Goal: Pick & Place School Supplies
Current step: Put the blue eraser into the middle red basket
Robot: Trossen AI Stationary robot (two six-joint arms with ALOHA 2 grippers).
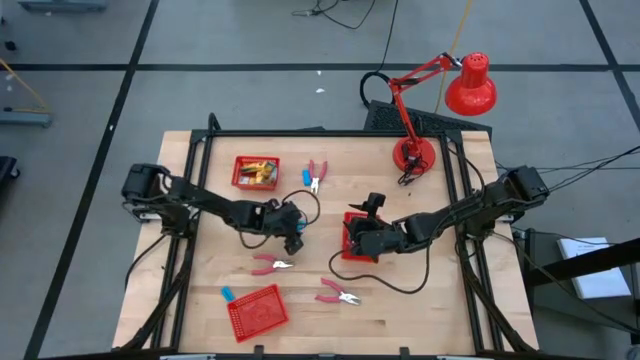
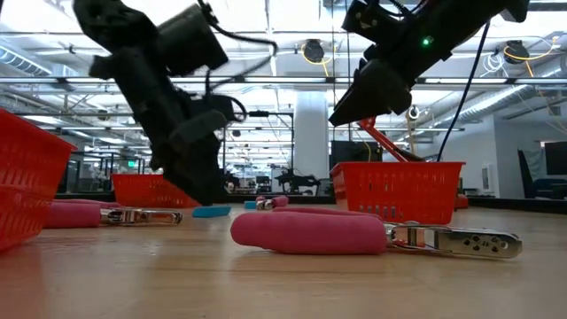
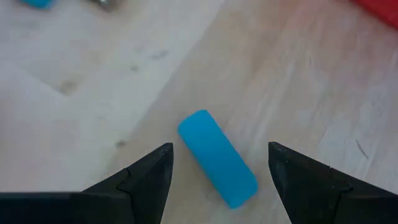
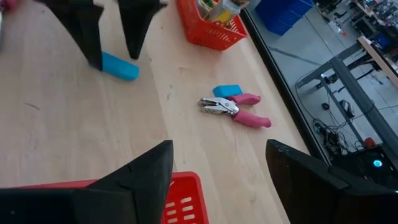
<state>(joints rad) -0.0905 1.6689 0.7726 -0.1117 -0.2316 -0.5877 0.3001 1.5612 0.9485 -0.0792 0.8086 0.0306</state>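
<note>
Mid-table, left end effector point(image 3: 221, 171) spread around blue block point(image 3: 217, 158), right end effector point(image 4: 217, 168) spread over red basket point(image 4: 180, 199)

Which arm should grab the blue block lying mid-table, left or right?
Left. Its tool is open and straddles the blue block on the table, so it probably only needs to close. The right tool, also open, hangs over a red basket, farther from it.

One camera is looking straight down on the bench point(image 1: 400, 310); another is sighting level across it; both wrist cameras are sharing the blue block point(image 3: 217, 158).
</note>
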